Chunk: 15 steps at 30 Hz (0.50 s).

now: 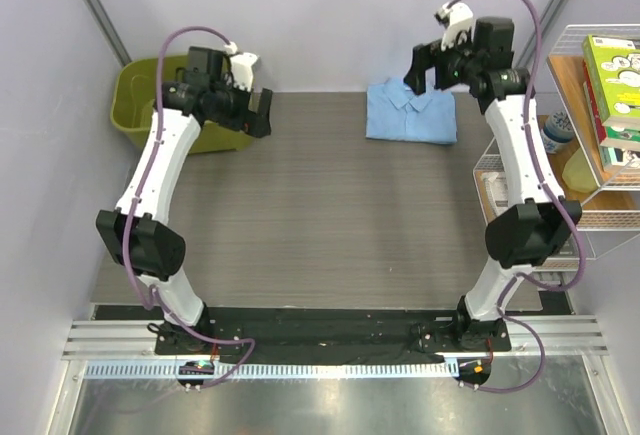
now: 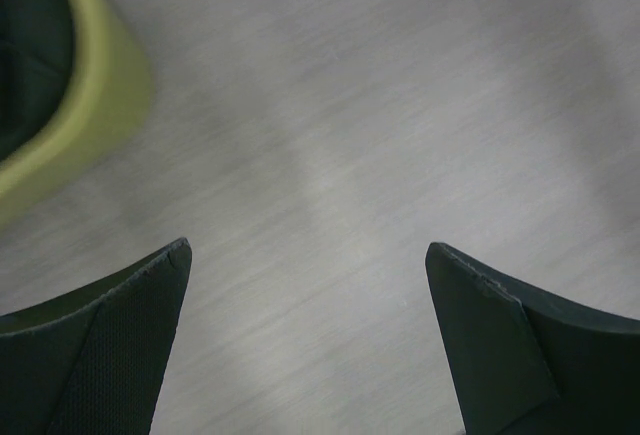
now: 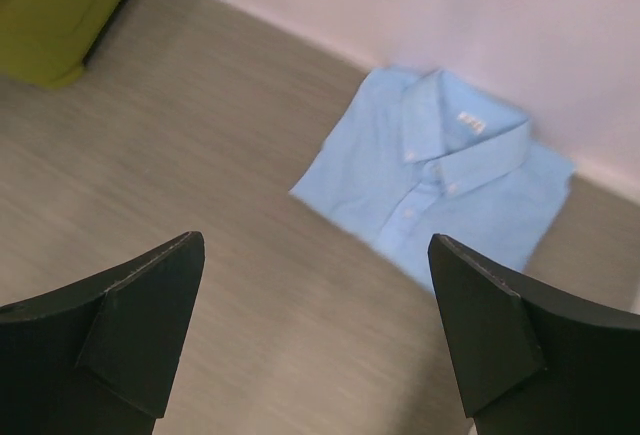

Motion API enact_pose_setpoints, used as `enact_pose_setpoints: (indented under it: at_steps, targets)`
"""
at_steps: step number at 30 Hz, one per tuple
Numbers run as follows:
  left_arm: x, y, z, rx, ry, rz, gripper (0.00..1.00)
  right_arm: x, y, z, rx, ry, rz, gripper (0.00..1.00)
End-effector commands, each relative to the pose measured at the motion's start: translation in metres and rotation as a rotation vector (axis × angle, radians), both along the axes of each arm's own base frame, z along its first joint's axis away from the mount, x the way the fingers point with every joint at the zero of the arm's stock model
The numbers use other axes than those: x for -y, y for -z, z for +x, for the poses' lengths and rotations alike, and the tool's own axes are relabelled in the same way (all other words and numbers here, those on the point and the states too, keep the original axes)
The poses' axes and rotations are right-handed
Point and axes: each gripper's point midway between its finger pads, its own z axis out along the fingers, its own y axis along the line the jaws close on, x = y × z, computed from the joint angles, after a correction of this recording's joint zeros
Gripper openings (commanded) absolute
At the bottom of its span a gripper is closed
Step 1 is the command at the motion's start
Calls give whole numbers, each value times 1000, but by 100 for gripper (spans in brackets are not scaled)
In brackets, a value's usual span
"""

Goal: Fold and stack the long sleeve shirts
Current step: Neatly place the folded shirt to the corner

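The light blue shirt (image 1: 412, 113) lies folded flat in the upper right of the top view, at the far edge of the table (image 1: 300, 205). It looks thin and limp and will probably sag, so pinching a folded edge seems safest. The right gripper (image 3: 317, 245) hangs over it and the left gripper (image 2: 307, 255) is beside the green bin (image 1: 135, 105) at upper left, both spread wide and empty.
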Motion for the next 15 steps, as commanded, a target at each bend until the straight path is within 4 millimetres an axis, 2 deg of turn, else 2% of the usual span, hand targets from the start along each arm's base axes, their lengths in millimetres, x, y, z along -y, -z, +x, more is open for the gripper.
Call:
enact_pose_setpoints:
  at_steps: [1, 2, 3, 5, 6, 8, 9, 11, 12, 15]
  targets:
    - [32, 57, -43, -150, 122, 80, 100, -20, 102, -61, -359, -48, 53, 100]
    - [35, 63, -48, -145, 125, 86, 100, -22, 117, -72, -395, -52, 45, 100]
    - [37, 90, -62, -206, 142, 101, 100, -25, 142, -92, -448, -54, 28, 100]
    - [50, 107, -73, -225, 162, 113, 100, -37, 168, -115, -487, -81, -27, 100]
    - [55, 123, -85, -270, 182, 123, 100, -38, 186, -131, -511, -85, -44, 100]
    - [60, 133, -90, -292, 170, 109, 100, -49, 200, -149, -525, -114, -67, 100]
    - [62, 141, -97, -312, 168, 104, 100, -49, 215, -161, -556, -119, -74, 100]
    - [63, 145, -97, -310, 151, 90, 100, -52, 220, -175, -570, -139, -73, 100]
    - [63, 149, -100, -317, 147, 93, 100, -53, 229, -185, -591, -147, -80, 100]
    - [61, 149, -98, -303, 137, 102, 100, -52, 231, -196, -594, -158, -80, 100]
